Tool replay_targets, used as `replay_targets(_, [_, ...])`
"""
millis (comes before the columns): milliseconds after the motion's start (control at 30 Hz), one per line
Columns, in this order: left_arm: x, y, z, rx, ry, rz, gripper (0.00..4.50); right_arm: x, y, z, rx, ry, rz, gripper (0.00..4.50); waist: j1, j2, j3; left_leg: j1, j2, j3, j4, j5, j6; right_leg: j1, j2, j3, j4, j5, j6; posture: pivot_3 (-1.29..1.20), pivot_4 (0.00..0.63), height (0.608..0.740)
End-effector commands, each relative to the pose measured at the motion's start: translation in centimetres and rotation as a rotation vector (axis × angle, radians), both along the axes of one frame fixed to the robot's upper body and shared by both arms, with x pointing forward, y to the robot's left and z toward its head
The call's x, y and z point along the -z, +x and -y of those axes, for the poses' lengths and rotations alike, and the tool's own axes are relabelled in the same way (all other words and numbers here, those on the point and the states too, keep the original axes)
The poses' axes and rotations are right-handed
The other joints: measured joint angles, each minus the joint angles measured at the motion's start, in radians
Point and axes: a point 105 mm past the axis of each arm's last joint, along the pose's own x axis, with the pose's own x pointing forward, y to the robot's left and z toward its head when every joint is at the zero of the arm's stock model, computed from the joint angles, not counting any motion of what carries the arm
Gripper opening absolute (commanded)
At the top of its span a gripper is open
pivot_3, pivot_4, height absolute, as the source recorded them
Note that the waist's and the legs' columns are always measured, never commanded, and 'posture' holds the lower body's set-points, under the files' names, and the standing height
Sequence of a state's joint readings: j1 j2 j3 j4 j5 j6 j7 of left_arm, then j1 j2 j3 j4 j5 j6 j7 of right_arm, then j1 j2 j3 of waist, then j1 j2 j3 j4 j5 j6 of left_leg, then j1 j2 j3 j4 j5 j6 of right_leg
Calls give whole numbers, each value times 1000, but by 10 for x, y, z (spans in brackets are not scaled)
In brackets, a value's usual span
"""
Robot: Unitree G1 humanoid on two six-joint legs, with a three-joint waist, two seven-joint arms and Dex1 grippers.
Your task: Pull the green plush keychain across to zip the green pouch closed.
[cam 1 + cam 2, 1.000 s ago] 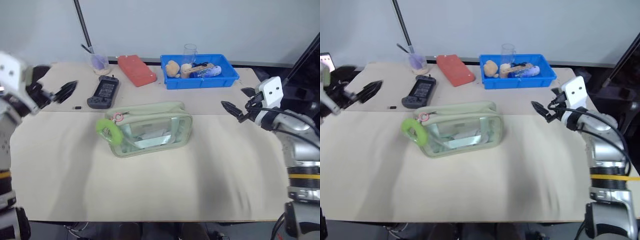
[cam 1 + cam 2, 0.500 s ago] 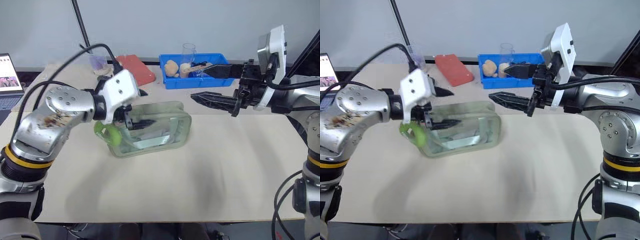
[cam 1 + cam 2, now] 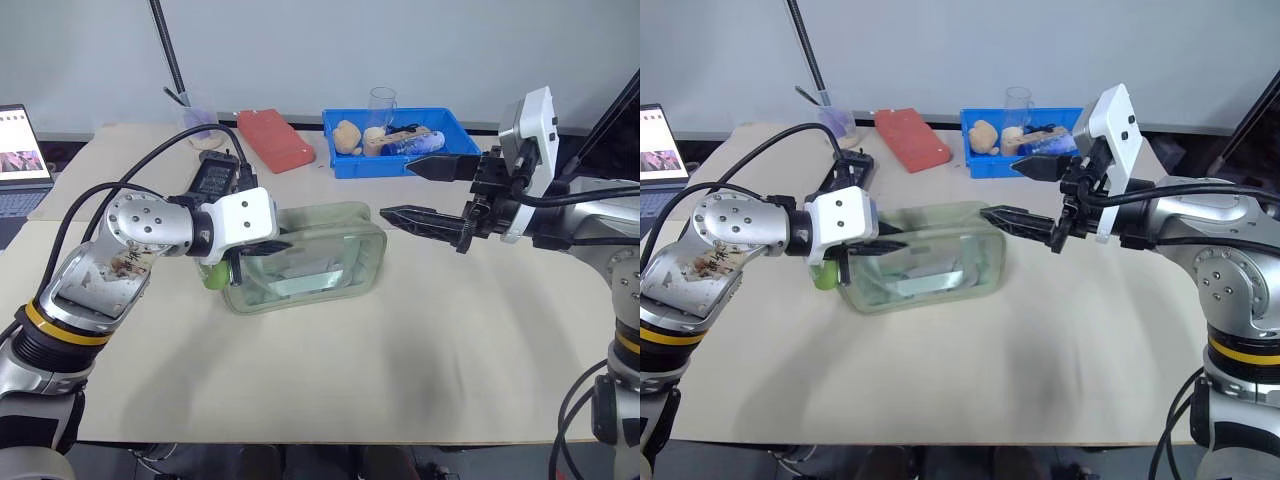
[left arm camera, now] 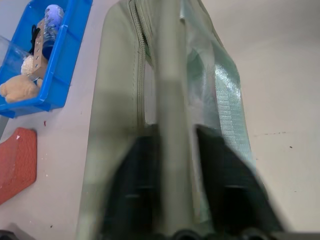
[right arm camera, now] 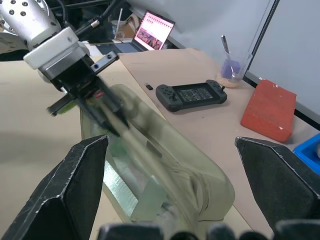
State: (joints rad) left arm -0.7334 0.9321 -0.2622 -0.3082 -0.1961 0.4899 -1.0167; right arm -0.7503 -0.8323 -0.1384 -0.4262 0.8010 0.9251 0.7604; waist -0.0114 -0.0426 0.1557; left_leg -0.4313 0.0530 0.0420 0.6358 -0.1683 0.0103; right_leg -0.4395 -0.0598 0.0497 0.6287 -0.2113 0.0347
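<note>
The green pouch (image 3: 325, 262), pale sage with clear side panels, lies on the tan table, its zipper (image 4: 138, 65) running along the top. My left gripper (image 3: 268, 245) sits at the pouch's left end. In the left wrist view its black fingers (image 4: 137, 170) are shut on a pale green strip of the pouch's top. The green plush keychain (image 3: 212, 276) peeks out lime-green below that gripper at the same end, mostly hidden by it. My right gripper (image 3: 398, 190) hovers open just off the pouch's right end, touching nothing.
A blue bin (image 3: 455, 152) with small toys and a clear glass stands behind the pouch on the right. A red block (image 3: 272, 138), a black game controller (image 3: 212, 176) and a cup (image 3: 198, 124) line the back left. A laptop (image 3: 22, 140) sits at far left.
My left arm swung in from the far left to the pouch's left end and its fingers shut on the top strip. My right gripper rose and came in toward the right end, still open.
</note>
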Motion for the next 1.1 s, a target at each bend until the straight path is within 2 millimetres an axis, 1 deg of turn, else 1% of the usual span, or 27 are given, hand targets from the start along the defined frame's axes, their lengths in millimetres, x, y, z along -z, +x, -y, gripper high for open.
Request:
replay_targets(33, [-4,2,0,18,9,41,32,-17,-7,0,-8,-4,79,4500,0,0,0,0,0,0,0,0,0,0,0,0,0,0,0,0,150,740])
replay_targets(133, [-20,5,0,81,17,119,32,-18,-8,-2,-27,-16,76,4500,0,0,0,0,0,0,0,0,0,0,0,0,0,0,0,0,150,740])
replay_targets(233, [-27,2,3,177,47,165,32,-16,-7,-4,-39,-31,73,4500,1,0,0,0,0,0,1,0,0,0,0,0,0,0,0,0,150,740])
replay_targets(300, [-26,-2,5,251,83,182,32,-15,-5,-6,-44,-48,71,4500,0,0,0,-1,0,0,1,0,0,0,0,0,0,1,0,0,150,740])
replay_targets(433, [-14,-5,7,335,119,193,32,-11,-2,-7,-37,-88,71,4500,0,0,0,-1,0,0,2,-1,1,0,0,0,0,3,-4,0,150,740])
replay_targets(500, [-11,-5,7,337,106,175,32,-14,-3,-9,-43,-79,66,4500,0,0,0,-1,0,0,2,-1,1,0,0,0,0,3,-3,0,150,740])
replay_targets(633, [-9,3,-1,260,120,145,32,-15,-5,-9,-50,-85,55,4500,-1,0,0,-1,0,0,2,-1,1,0,0,0,1,5,0,0,150,740])
replay_targets(733, [-6,3,-3,247,138,146,32,-10,-7,-6,-53,-115,41,4500,-1,0,0,-1,0,0,2,-1,1,0,0,0,1,3,3,0,150,740])
replay_targets(900, [-2,-2,1,243,112,121,32,-6,-7,-2,-60,-129,29,4500,-2,0,0,-1,1,0,2,-1,1,0,0,0,1,3,3,0,150,740])
replay_targets(1067, [-5,-2,3,227,97,129,32,8,-5,5,-43,-192,31,4500,-1,0,0,0,0,0,3,-1,1,0,0,0,2,3,3,0,150,740])
replay_targets(1100, [-6,-3,4,226,86,127,789,10,-4,6,-42,-201,33,4500,-1,0,0,0,0,0,3,-1,1,0,0,0,2,2,4,0,150,740])
